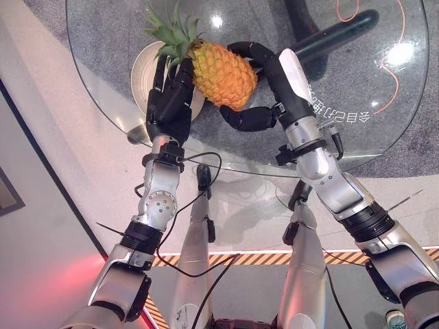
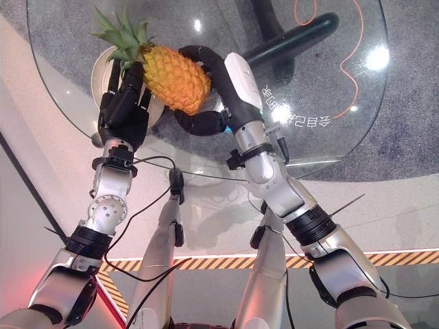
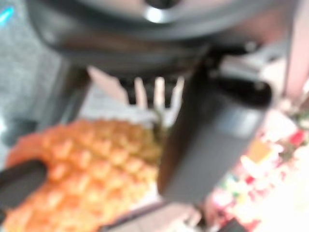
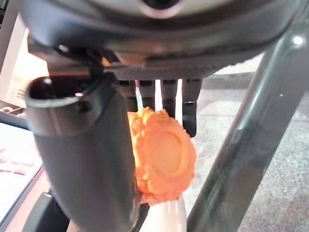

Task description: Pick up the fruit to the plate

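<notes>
One pineapple (image 1: 223, 74), right hand (image 1: 264, 86) curled around it, left hand (image 1: 170, 96) spread against it, over one plate (image 1: 140, 68).

Silver-grey arms with black joint rings end in dark hands, the right hand (image 1: 271, 82) white-covered

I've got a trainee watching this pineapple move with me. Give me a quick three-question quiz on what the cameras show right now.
1. True or false: the pineapple is lying flat on the glass table, with both hands clear of it.
2. Which hand curls its fingers and thumb round the fruit's lower end? A) left hand B) right hand
3. Fill in: the pineapple's leafy crown points toward the white ____.

Key
1. False: both hands are on it, one on each side.
2. B. The left hand's fingers lie fairly straight against the side near the crown.
3. plate
</notes>
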